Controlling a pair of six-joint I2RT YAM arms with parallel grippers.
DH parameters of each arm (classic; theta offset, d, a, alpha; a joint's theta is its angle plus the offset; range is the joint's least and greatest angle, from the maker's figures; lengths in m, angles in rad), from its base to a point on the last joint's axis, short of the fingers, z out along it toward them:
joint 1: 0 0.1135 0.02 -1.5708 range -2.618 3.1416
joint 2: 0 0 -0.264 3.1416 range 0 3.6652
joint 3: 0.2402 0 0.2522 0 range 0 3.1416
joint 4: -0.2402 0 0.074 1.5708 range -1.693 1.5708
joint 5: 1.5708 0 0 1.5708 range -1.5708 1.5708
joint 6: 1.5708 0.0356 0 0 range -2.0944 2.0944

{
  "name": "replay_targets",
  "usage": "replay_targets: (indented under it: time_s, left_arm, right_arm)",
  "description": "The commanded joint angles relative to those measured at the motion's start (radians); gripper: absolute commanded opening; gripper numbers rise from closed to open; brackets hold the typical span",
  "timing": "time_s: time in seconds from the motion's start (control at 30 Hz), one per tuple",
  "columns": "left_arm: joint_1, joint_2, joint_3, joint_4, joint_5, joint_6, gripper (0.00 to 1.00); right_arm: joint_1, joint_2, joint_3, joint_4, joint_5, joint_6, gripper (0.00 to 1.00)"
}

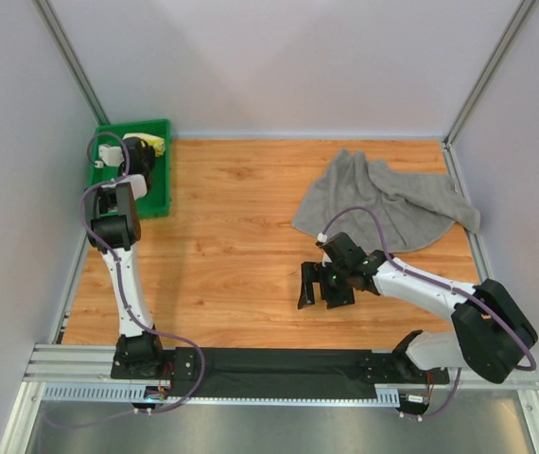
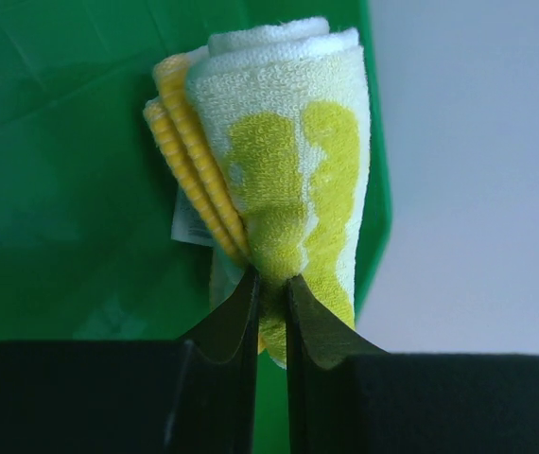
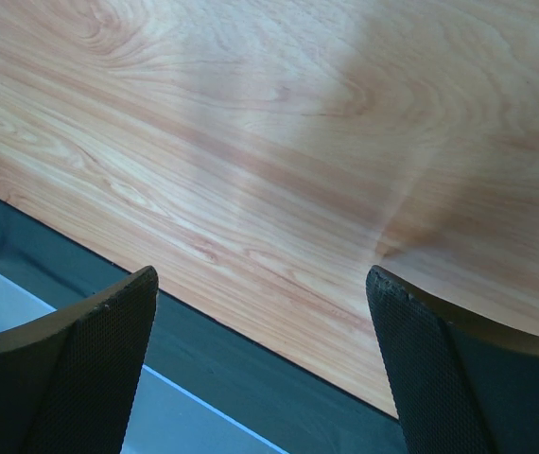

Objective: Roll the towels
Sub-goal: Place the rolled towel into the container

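Observation:
A rolled white-yellow towel (image 2: 284,161) with a green-yellow print hangs over the green bin (image 2: 52,170), pinched at its lower end by my left gripper (image 2: 271,284), which is shut on it. From above, this gripper (image 1: 148,149) sits over the green bin (image 1: 161,203) at the far left, and a bit of yellow towel (image 1: 155,143) shows beside it. A large grey towel (image 1: 383,203) lies crumpled and unrolled at the table's far right. My right gripper (image 1: 325,288) hangs open and empty over bare wood near the front edge, short of the grey towel.
The wooden table (image 1: 232,246) is ringed by pale walls with metal posts. A black strip and aluminium rail (image 1: 279,364) run along the front edge, seen below my right gripper (image 3: 260,284) in the right wrist view.

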Motion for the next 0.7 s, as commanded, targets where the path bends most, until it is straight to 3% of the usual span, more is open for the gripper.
replay_targets:
  time_s: [0.0, 0.3, 0.43, 0.63, 0.67]
  left_arm:
    - [0.003, 0.097, 0.169, 0.059, -0.058, -0.034, 0.00]
    - [0.000, 0.327, 0.500, -0.055, -0.157, -0.072, 0.00]
    - [0.000, 0.377, 0.536, -0.048, -0.135, -0.103, 0.04]
    - [0.000, 0.334, 0.455, -0.081, -0.072, -0.178, 0.28]
    - [-0.002, 0.325, 0.443, -0.082, -0.063, -0.184, 0.35]
  right_arm:
    - [0.000, 0.050, -0.001, 0.078, -0.037, -0.020, 0.91]
    - [0.000, 0.178, 0.048, 0.090, -0.036, -0.049, 0.91]
    - [0.000, 0.208, 0.065, 0.096, -0.045, -0.049, 0.91]
    - [0.000, 0.192, 0.067, 0.073, -0.028, -0.049, 0.91]
    - [0.000, 0.184, 0.063, 0.068, -0.027, -0.047, 0.91]
